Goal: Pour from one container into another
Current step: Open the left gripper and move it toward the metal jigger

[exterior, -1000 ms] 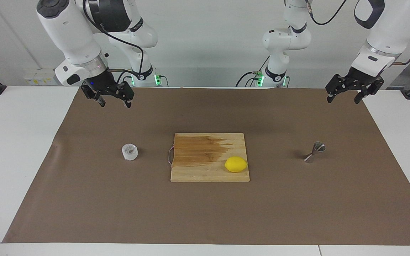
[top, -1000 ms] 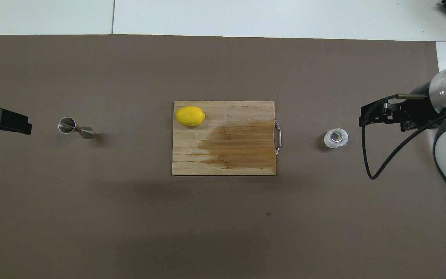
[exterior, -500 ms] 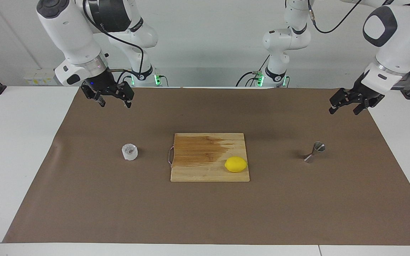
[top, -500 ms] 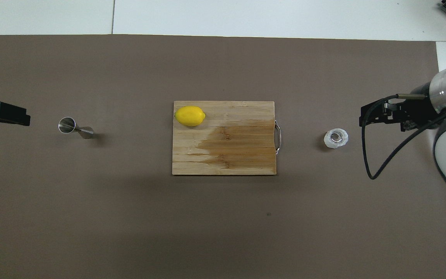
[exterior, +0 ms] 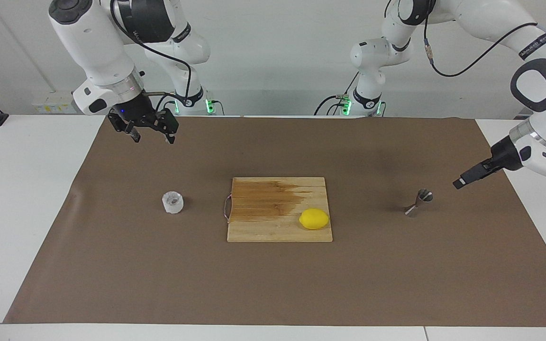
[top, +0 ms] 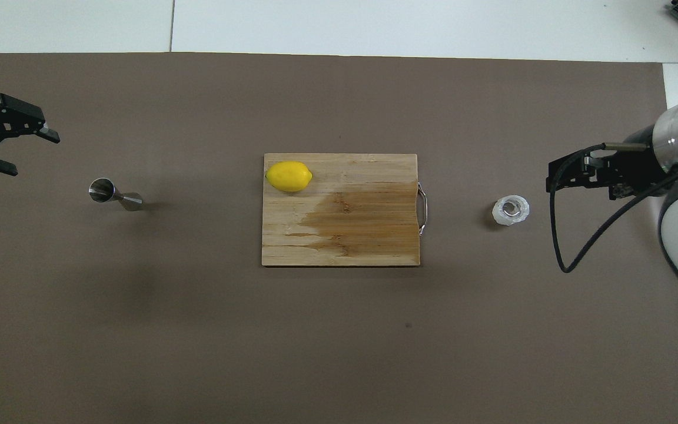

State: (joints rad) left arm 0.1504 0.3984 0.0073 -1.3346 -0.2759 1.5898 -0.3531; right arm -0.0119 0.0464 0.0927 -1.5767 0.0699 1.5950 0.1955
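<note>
Grippers are both seen with their black fingers spread wide and nothing between them. The left gripper (exterior: 459, 183), at the right edge of the facing picture, is turned sideways and hangs well above the table, short of the small silver steel hourglass jigger (exterior: 419, 202), apart from it; in the overhead picture its two fingers (top: 45, 134) are seen parted at the left edge, the jigger (top: 113, 195) below and to their right. This sideways pose is judged to suit a grasp around the narrow waist. The right gripper (exterior: 150, 133) hangs in the upper left of the facing picture, pointed down over the brown mat (exterior: 159, 265), well apart from the short clear faceted cup (exterior: 172, 202) that stands below it in that frame; the arm is judged to be waiting. In the overhead picture the cup (top: 511, 211) stands at centre right, beside the gripper (top: 557, 176). At mid-frame a pale wooden cutting board (exterior: 254, 232) with a metal handle and a darker damp patch is laid, and a yellow lemon (exterior: 314, 219) rests on its corner toward the jigger. Cup and jigger are set at either end, one for each arm, it is judged; no pouring is yet begun.
</note>
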